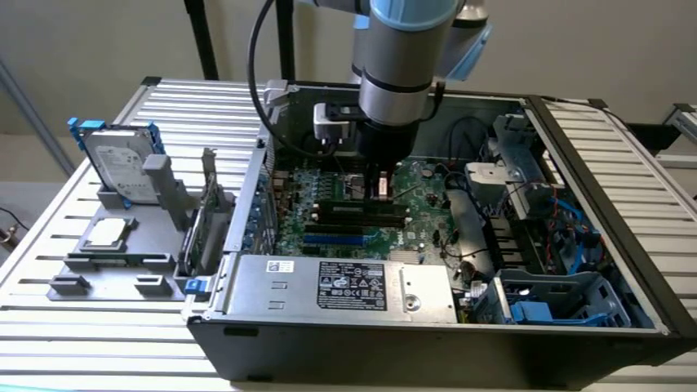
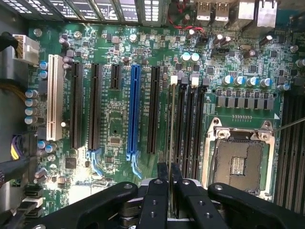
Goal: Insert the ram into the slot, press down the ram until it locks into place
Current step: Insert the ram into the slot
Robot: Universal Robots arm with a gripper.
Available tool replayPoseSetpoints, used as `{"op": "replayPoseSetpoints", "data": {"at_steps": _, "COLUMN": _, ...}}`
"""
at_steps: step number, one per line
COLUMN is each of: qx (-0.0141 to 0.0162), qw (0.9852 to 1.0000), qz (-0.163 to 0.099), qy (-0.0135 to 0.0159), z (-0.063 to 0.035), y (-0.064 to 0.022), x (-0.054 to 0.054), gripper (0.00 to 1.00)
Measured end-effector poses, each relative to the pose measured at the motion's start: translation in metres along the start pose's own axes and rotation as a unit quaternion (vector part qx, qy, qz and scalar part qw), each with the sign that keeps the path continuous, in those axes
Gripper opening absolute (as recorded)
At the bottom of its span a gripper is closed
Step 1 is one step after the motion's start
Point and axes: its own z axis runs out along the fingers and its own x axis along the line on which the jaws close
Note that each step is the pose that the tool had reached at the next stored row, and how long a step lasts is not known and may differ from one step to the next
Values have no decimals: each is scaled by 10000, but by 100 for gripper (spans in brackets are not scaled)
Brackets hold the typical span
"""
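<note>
Far to the exterior view's left of the blue slot (image 1: 332, 239) (image 2: 134, 112), a grey fixture (image 1: 109, 283) is sitting on the slatted metal desk (image 1: 65, 343). It is carrying a hard drive (image 1: 114, 159) standing on edge and a square processor chip (image 1: 109, 233) lying flat. Closer to the blue slot, an upright grey expansion card (image 1: 205, 220) is standing by the wall of the open computer case (image 1: 436, 343).

Inside the case, a metal box with a black label (image 1: 348, 284) is lying just on the viewer's side of the blue slot in the exterior view.

The arm (image 1: 403, 57) is reaching down into the case beyond the blue slot. The fingers (image 2: 157, 205) are pinching the ram (image 1: 354, 209) (image 2: 171, 124) between them, closed down to almost nothing on its thin board. In the wrist view the ram is showing edge-on as one pale line.

The ram is lying parallel to the blue slot, on the side toward the CPU socket (image 2: 237, 164), with one long black slot (image 2: 153, 109) between the two. Its edge is running along the slot (image 2: 179, 124), the memory slot nearest the blue slot in a set with pale end clips. Whether the ram is seated in it or just above it, I cannot tell.

The CPU socket is lying open past that set, farther from the blue slot. Farther to the exterior view's right of the blue slot, blue cables (image 1: 566, 233) and a blue plastic drive bay (image 1: 544, 309) are filling the end of the case.
</note>
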Motion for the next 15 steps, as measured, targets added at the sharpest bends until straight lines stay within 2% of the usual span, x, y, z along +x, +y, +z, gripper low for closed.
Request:
{"op": "replayPoseSetpoints", "data": {"at_steps": 8, "qx": 48, "qw": 10000, "qz": -1, "qy": 1, "z": 23, "y": 6, "x": -2, "gripper": 14}}
{"op": "replayPoseSetpoints", "data": {"at_steps": 15, "qx": 78, "qw": 10000, "qz": 23, "qy": 2, "z": 38, "y": 17, "x": -3, "gripper": 14}}
